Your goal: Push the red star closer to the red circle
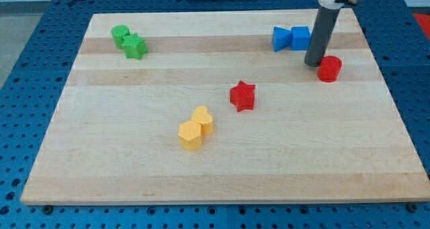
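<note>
The red star lies near the middle of the wooden board. The red circle sits toward the view's upper right. My tip rests on the board just to the left of the red circle, close to it or touching it, and just below the blue blocks. The red star is well to the lower left of my tip, apart from it.
Two blue blocks sit side by side at the view's top right, just left of the rod. A green circle and green star sit at the top left. Two yellow blocks lie below and left of the red star.
</note>
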Robot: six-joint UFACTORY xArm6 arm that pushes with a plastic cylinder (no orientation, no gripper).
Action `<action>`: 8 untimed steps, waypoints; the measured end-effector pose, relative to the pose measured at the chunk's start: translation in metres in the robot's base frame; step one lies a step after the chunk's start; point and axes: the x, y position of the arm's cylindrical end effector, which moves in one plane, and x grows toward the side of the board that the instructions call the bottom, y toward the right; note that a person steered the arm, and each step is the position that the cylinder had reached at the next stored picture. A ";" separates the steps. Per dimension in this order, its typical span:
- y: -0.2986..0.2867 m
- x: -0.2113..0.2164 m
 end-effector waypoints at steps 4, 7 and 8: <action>-0.138 0.060; -0.230 0.076; -0.262 0.087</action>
